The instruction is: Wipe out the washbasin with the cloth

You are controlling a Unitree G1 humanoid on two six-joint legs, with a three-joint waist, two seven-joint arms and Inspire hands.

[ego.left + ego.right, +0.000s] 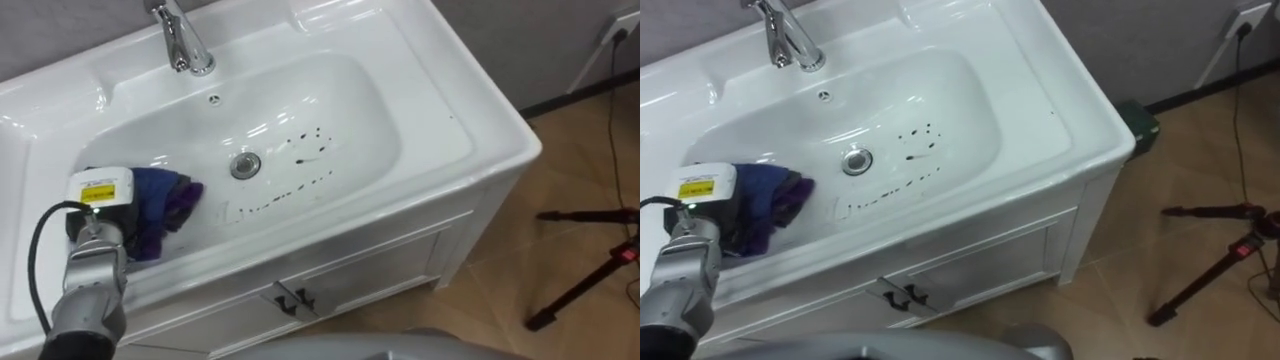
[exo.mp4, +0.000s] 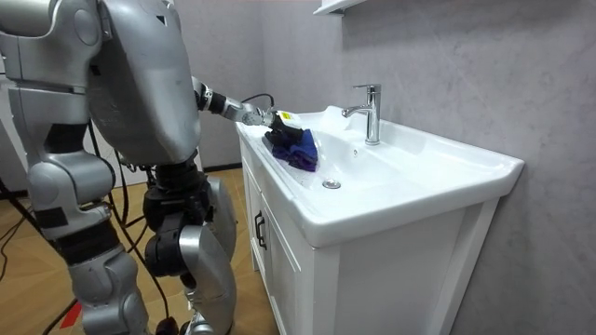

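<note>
The white basin [image 1: 430, 110] sits in a white cabinet, and I stand in front of it. Dark specks and smears [image 1: 300, 160] lie on the bowl's floor to the right of the drain [image 1: 245, 165]. A bunched blue and purple cloth [image 1: 160, 205] rests at the bowl's left end. My left hand [image 1: 88, 225] is on the cloth's left side, fingers curled into it, a tag with a yellow label on its back. In the room view the left hand [image 2: 273, 124] holds the cloth [image 2: 298, 149] up against the basin's near slope.
A chrome faucet [image 1: 185, 40] stands on the back rim. The cabinet doors below carry dark handles [image 1: 295, 298]. A black tripod [image 1: 590, 280] stands on the wooden floor at the right, and a wall socket [image 1: 622, 28] with a cable is above it.
</note>
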